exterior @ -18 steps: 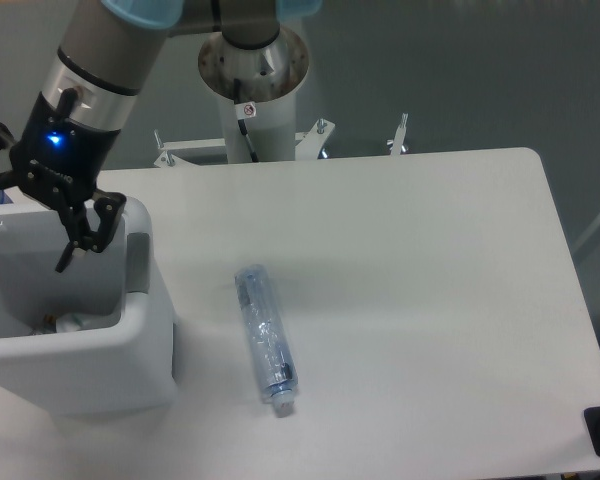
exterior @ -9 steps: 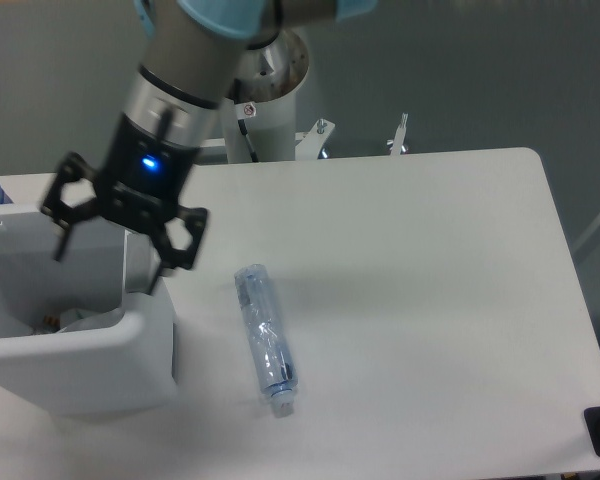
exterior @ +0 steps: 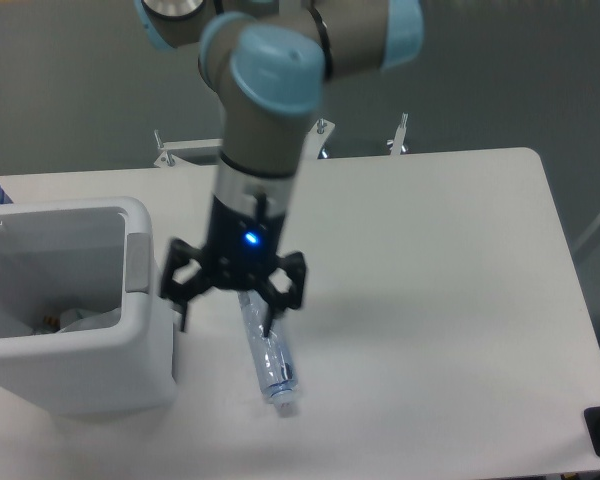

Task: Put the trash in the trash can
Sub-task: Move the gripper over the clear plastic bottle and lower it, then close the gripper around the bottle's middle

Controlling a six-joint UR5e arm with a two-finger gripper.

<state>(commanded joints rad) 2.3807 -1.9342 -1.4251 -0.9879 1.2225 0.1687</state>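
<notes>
While my arm reaches down from above the counter, my fingers hang spread wide apart, released and gripping nothing. One fingertip points down close to the right wall of the trash can, the other overlaps the upper end of the crushed plastic bottle from this view; whether it touches the bottle I cannot tell. A small blue light glows on my wrist just above the fingers.

That bottle, clear with a bluish tint, lies flat on the counter just right of the trash can, its length running toward the near edge and its cap end nearest the camera. It is apart from the can, not touching it.

On the left side of the counter stands the white bin with rounded corners and a thick rim, with a grey panel on its right edge. Inside it, low against the near wall, sits a crumpled white wrapper, only partly visible over the rim.
</notes>
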